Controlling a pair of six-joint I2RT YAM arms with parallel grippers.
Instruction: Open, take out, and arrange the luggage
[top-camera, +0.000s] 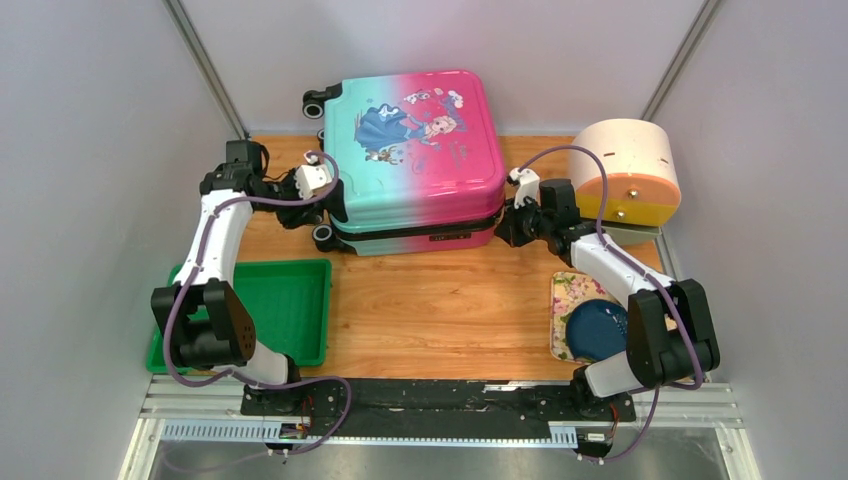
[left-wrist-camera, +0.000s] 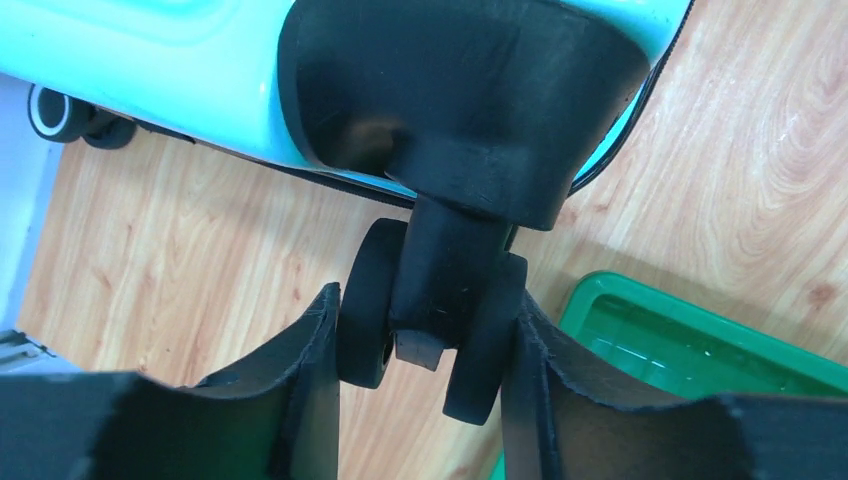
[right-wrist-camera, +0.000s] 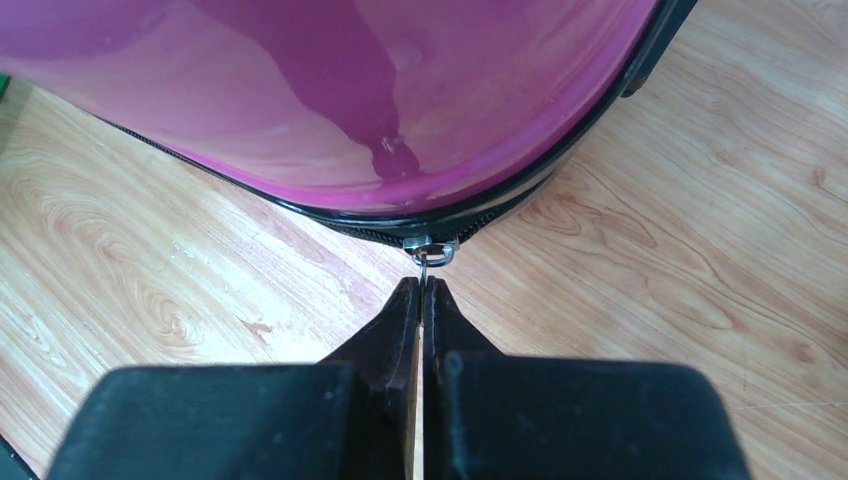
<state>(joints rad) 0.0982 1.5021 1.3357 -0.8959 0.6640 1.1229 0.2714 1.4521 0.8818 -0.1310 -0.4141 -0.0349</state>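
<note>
The luggage, a closed pink-to-teal hard-shell suitcase with a princess print, lies flat at the table's back centre. My left gripper is at its near left corner, shut on a black double caster wheel, one finger on each side of it. My right gripper is at the near right corner of the pink shell, its fingertips pinched shut on the thin metal zipper pull that hangs from the black zipper line.
A green plastic tray lies at the front left, its corner also in the left wrist view. A cream-and-orange round container stands at the back right. A floral tray with a dark blue plate sits under the right arm.
</note>
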